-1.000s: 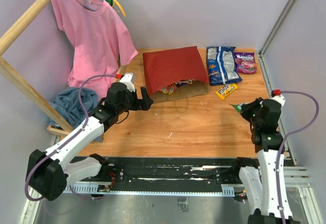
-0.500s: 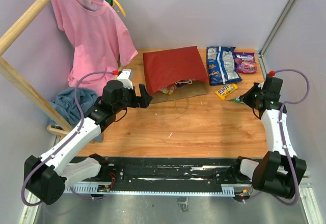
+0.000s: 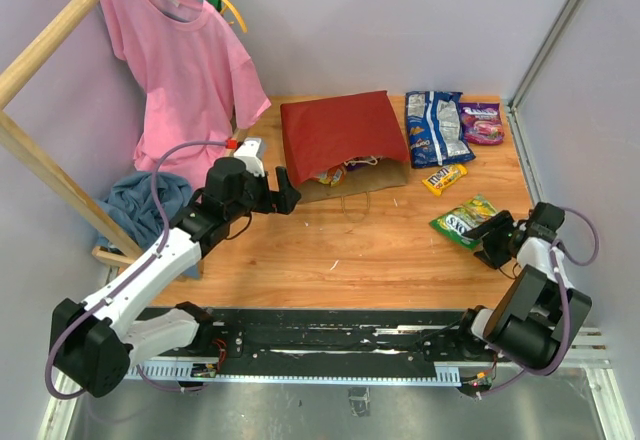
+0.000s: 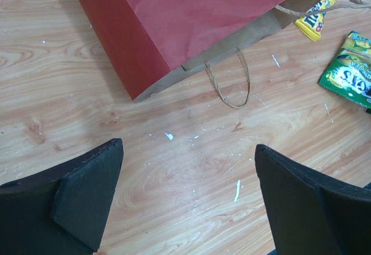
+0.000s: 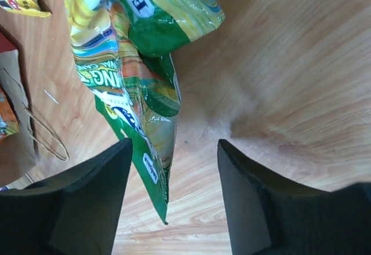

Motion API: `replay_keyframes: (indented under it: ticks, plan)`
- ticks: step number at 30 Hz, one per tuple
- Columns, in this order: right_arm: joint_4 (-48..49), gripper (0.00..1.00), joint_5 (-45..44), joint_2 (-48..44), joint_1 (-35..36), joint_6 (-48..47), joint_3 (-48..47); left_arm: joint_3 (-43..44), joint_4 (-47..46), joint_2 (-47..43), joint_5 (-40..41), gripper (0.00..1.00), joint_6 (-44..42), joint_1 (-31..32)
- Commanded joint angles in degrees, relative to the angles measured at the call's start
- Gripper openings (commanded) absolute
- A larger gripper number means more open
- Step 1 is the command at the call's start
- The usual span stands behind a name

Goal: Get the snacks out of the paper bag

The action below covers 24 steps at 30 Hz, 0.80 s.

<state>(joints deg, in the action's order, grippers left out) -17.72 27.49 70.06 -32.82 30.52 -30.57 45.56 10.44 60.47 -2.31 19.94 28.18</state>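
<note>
The red paper bag [image 3: 340, 135] lies on its side at the back of the table, its brown mouth toward me, with orange and yellow snacks [image 3: 333, 174] showing inside. To its right lie a blue-white cookie bag [image 3: 437, 125], a purple bag [image 3: 483, 122] and a yellow candy pack [image 3: 444, 177]. A green packet [image 3: 463, 218] lies flat further forward. My right gripper [image 3: 488, 240] is low beside it and open; the green packet [image 5: 133, 64] has one corner loose between the spread fingers. My left gripper [image 3: 288, 192] hovers open left of the bag [image 4: 191, 23], above bare wood [image 4: 188, 203].
A pink shirt [image 3: 185, 60] hangs from a wooden rack [image 3: 45, 155] at back left, with a blue cloth heap [image 3: 145, 205] below it. The bag's twisted handle [image 4: 229, 84] lies on the wood. Enclosure walls stand close on the right.
My right arm has swung down to the table and its gripper has opened, leaving the green packet lying on the wood. The left arm has hardly moved.
</note>
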Motion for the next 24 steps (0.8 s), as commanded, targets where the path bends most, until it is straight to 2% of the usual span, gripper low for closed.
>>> replay_keyframes:
  ticks: [1, 5, 8, 10, 19, 24]
  plan:
    - [-0.42, 0.67, 0.21, -2.70, -1.19, 1.54, -0.41, 1.92, -0.24, 0.29, -0.92, 1.00, -0.52, -0.40]
    - [-5.01, 0.70, -5.26, -9.66, 0.12, 3.34, -1.60, 1.48, -0.22, 0.05, -0.52, 1.00, -0.45, -0.41]
    - [-10.55, 0.73, -16.09, -16.23, 4.00, 4.14, -4.19, 1.42, -0.54, 0.39, -0.82, 1.00, -0.31, -0.41]
    - [-12.90, 0.73, -20.09, -19.06, 6.41, 4.78, -4.95, 1.46, -0.81, 0.66, -1.07, 1.00, -0.22, -0.35]
    - [-15.08, 0.68, -24.92, -20.05, 7.60, 9.36, -0.41, 1.45, -1.15, 1.09, -1.66, 1.00, -0.76, -0.41]
    - [-12.05, 0.66, -29.71, -19.23, 7.64, 9.70, -2.95, 1.15, -0.16, 0.01, -0.69, 1.00, -1.60, -0.39]
